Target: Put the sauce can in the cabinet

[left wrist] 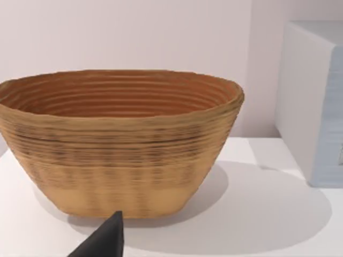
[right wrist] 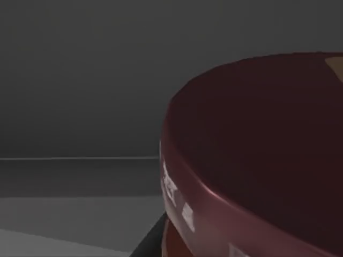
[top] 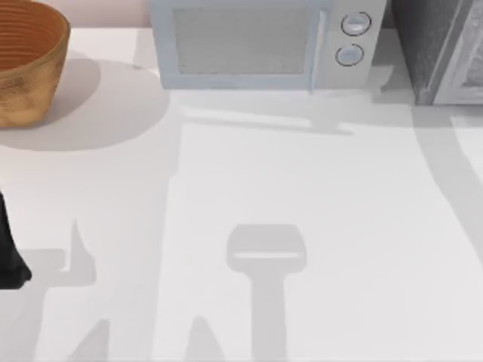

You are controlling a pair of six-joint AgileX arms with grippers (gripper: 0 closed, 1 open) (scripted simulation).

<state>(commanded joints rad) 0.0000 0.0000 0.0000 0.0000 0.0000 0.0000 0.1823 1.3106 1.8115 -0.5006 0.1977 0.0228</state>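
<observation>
Filling your right wrist view, the sauce can's dark red top sat against grey cabinet walls; finger states couldn't be told.

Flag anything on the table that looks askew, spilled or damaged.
Nothing stands out. The woven basket sits upright at the table's far left, the microwave squarely beside it with its door shut, the cabinet at far right. The right wrist view shows the sauce can's dark red top close up, undented.

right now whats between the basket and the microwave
Nothing: in the top view, bare white table carrying only shadow separates the basket from the microwave.
</observation>
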